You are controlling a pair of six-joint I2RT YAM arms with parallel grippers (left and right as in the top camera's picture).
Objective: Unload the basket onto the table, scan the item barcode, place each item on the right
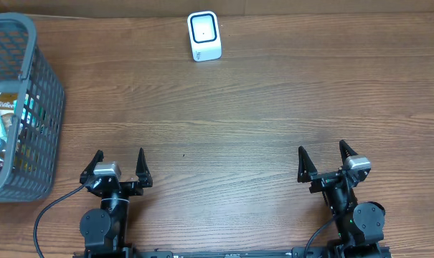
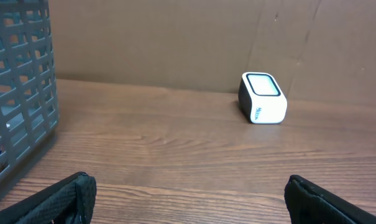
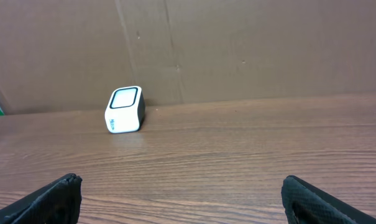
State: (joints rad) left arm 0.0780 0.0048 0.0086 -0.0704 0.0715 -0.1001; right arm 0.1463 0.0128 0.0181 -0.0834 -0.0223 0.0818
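Both arms sit at the near edge of the wooden table [image 1: 231,136], one at each side, with bare wood between them.

Left gripper [image 1: 120,153]: black fingers [image 2: 63,200] spread wide and pointing toward the far edge. They grip nothing and touch no object. A black cable [image 1: 48,215] loops out from the arm's base.

Right gripper [image 1: 321,146]: fingers [image 3: 51,196] likewise spread wide and closed on nothing.

Beyond the left gripper, at the table's left side, stands a grey mesh basket [image 1: 41,79], partly cut off by the frame. Packaged items [image 1: 0,125] lie inside it, seen over the rim and through the mesh. Their labels are too small to read, and a barcode cannot be made out. They are well apart from both grippers.

Farthest out, near the table's far edge and slightly left of centre, stands the scanner [image 1: 204,36]. It is a white block with a dark-framed window tilted upward, well apart from the basket and from both arms. In the wrist views a brown cardboard wall [image 3: 250,50] rises directly behind it.
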